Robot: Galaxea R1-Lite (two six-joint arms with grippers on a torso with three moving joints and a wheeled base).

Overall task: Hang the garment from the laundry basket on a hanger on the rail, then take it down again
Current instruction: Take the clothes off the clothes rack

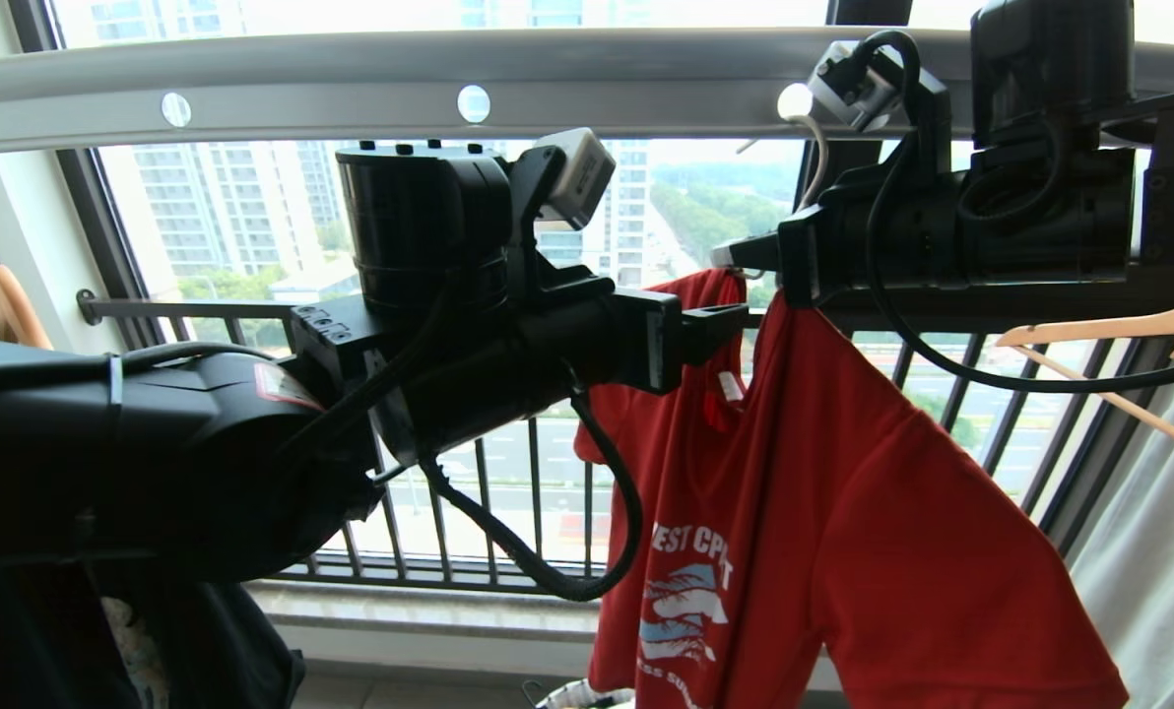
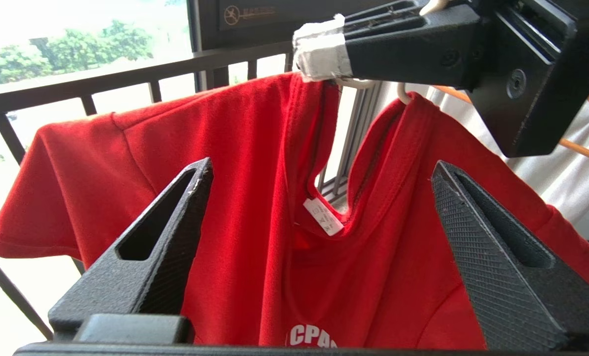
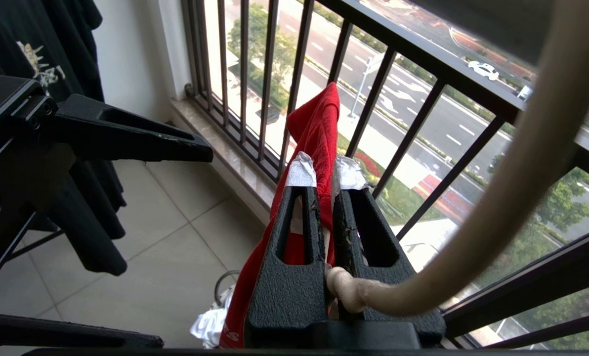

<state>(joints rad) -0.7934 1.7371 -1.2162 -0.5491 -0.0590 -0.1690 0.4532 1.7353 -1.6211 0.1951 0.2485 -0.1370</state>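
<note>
Right arm holds the shirt up by its hanger while the left backs off.

The right gripper [image 1: 745, 258] is clenched on the hanger [image 2: 402, 95] under the rail [image 1: 351, 89], so the garment [image 1: 823, 492] drapes freely; the left gripper [image 2: 319, 247] (at its nine o'clock) is spread, grasping nothing.

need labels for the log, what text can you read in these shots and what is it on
"EST CP" over "T": white chest print on the red T-shirt, partly folded away.
"CPA": same print, left wrist view.
Lower line of that print: cut off, unreadable.
White neck tag: too small.
Red sticker on the left arm: unreadable.
Window frame plate: blurred.
</note>
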